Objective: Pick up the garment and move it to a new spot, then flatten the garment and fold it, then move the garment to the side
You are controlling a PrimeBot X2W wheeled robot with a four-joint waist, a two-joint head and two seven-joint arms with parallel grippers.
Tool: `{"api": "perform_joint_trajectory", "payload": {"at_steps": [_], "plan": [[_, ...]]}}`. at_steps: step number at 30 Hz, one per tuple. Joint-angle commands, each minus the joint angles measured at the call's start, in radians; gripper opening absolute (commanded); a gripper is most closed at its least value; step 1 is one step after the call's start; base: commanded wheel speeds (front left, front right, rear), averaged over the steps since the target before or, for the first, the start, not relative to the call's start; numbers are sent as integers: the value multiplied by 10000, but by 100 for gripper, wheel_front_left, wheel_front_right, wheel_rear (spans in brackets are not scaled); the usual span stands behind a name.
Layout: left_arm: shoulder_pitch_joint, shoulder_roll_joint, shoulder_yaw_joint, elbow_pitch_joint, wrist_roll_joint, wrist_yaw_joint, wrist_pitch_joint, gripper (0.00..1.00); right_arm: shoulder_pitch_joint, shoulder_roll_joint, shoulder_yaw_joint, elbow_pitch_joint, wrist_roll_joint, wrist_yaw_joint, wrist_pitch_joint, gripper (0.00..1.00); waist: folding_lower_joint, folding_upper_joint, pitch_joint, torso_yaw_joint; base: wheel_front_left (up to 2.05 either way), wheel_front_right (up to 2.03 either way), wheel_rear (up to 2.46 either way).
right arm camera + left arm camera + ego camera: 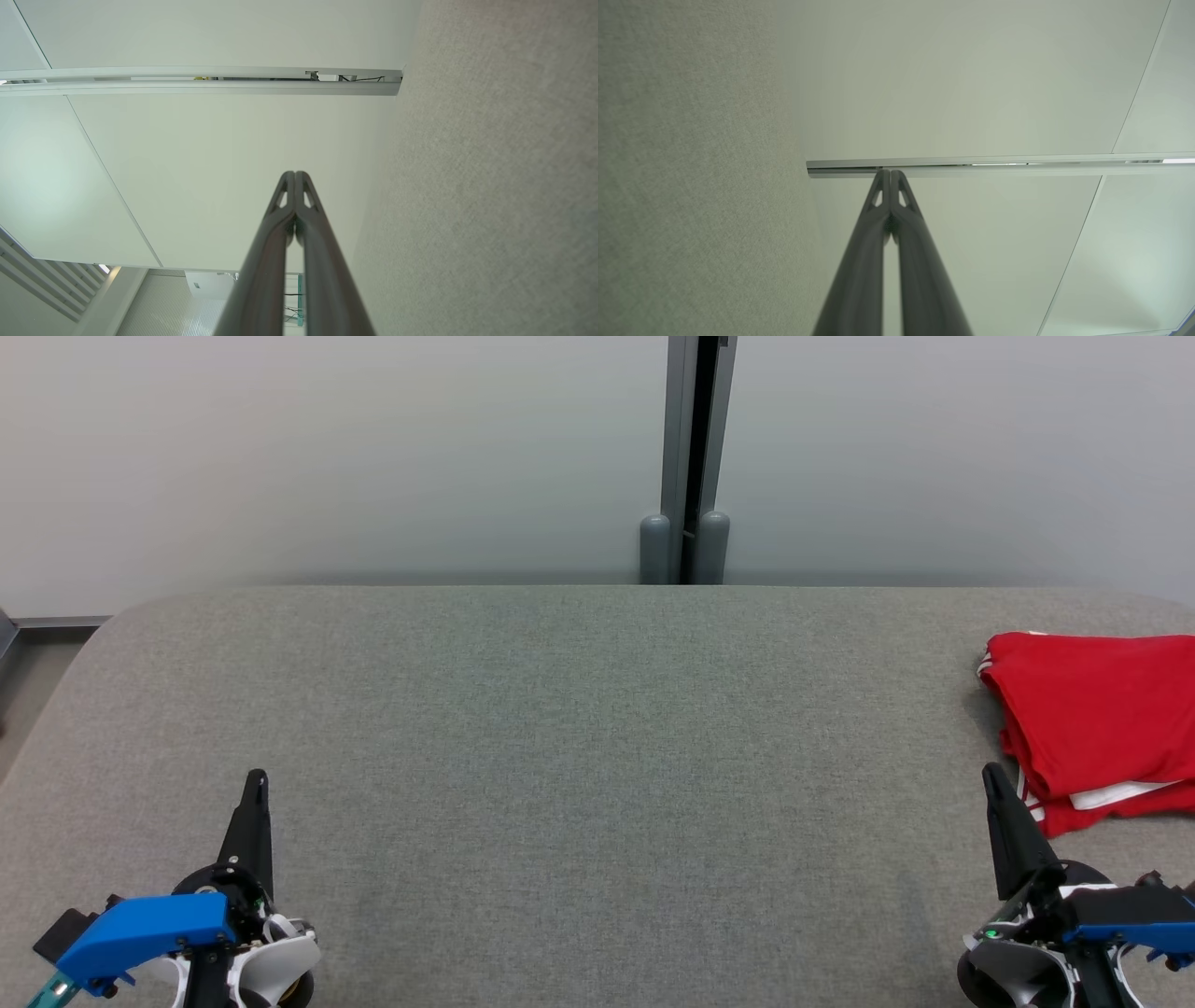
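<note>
The grey felt tabletop (579,756) takes up most of the head view, with a pale wall behind it and a grey post (686,457) at its far edge. The red garment (1092,719) lies at the far right of the tabletop, partly cut off by the picture's edge. It sits in flat layers with white trim showing at its near side, so it looks folded and set aside.

The left tool (257,777) rests at the near left, well apart from the cloth, its jaws pressed together on nothing. The right tool (988,771) is at the near right, also closed and empty, with its tip just beside the garment's near left corner.

I judge the last step to be all but done. To finish well, the right tool should pull clear towards the near side without catching that corner and spoiling the fold.
</note>
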Motion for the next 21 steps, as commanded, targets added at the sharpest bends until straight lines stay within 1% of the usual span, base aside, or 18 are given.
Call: {"api": "perform_joint_trajectory", "payload": {"at_steps": [1,21], "plan": [[-102,-16,20,-40,-31,-104,35,0,-99,-62,-21,-34,27,4,36,0,0,-1,0,0,0,0,0],[-101,-16,20,-40,-32,-105,33,0,-99,-62,-20,-34,28,4,35,0,0,-1,0,0,0,0,0]]}}
